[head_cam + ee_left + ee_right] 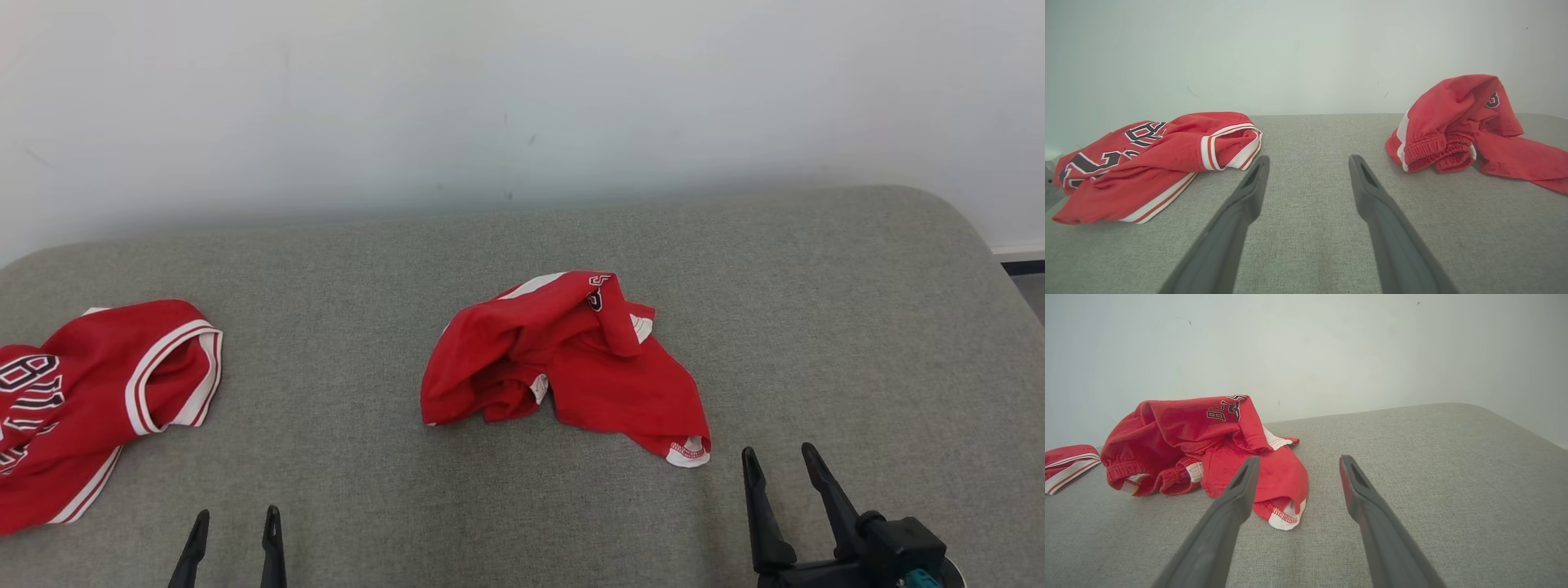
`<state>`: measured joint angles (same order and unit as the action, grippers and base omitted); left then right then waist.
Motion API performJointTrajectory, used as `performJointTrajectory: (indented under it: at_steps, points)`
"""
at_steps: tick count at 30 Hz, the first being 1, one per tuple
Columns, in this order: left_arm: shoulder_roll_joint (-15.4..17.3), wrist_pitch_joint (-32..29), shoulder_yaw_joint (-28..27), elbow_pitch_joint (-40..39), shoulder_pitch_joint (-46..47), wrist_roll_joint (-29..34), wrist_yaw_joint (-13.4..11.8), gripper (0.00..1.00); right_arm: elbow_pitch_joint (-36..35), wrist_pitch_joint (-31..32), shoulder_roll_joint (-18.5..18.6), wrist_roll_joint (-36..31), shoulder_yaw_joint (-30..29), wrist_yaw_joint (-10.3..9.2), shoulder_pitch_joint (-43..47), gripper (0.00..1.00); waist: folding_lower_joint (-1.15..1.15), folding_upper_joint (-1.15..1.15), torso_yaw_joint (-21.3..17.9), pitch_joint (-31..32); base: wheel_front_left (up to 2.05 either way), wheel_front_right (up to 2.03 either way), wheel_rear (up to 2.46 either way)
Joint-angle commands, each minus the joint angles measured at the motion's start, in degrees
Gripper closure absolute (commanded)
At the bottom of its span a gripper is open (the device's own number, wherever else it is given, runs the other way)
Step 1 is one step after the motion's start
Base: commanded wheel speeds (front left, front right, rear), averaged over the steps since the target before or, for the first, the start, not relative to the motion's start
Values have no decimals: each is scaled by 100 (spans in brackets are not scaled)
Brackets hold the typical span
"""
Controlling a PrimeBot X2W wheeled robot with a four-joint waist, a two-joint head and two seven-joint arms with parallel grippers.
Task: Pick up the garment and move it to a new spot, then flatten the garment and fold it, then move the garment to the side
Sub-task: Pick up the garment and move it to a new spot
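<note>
Garment (563, 359): red shorts, crumpled in a heap at the middle of the grey padded surface (816, 310), with no fingers on them. From my station I read the heap's long axis as running from the bunched elastic waistband at its left end down to a white-trimmed leg hem (688, 452) at its near right corner. That hem points toward the right gripper (777, 451), which stands just beside it, slightly to the right and nearer the robot. The left gripper (237, 513) is well apart from the shorts, which lie ahead of it and off to its right. I therefore judge the right arm the better placed for the first pick. Both grippers have their fingers spread and hold nothing. The cloth is soft and folded over itself, with dark lettering on the top fold, so one pinch will likely lift several layers. A second red piece, a jersey (90, 400) with white stripes, lies at the far left.
</note>
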<state>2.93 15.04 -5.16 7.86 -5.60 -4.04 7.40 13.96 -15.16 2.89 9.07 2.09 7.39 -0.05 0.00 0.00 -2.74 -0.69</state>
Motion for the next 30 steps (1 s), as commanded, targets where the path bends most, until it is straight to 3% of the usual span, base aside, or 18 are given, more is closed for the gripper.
performJointTrajectory:
  at_steps: [1, 30]
  points:
    - [-4, 8, -12, 10, -9, -62, 3, 0, 10, -11, -4, 8, 12, 20, 14, 0, 0, 0, -6, 2, 0, 0, 0]
    - [-6, 8, -19, 21, 7, -97, 10, 0, 11, -11, -4, -7, 20, 20, 5, 0, 0, 0, -38, 2, 0, 0, 0]
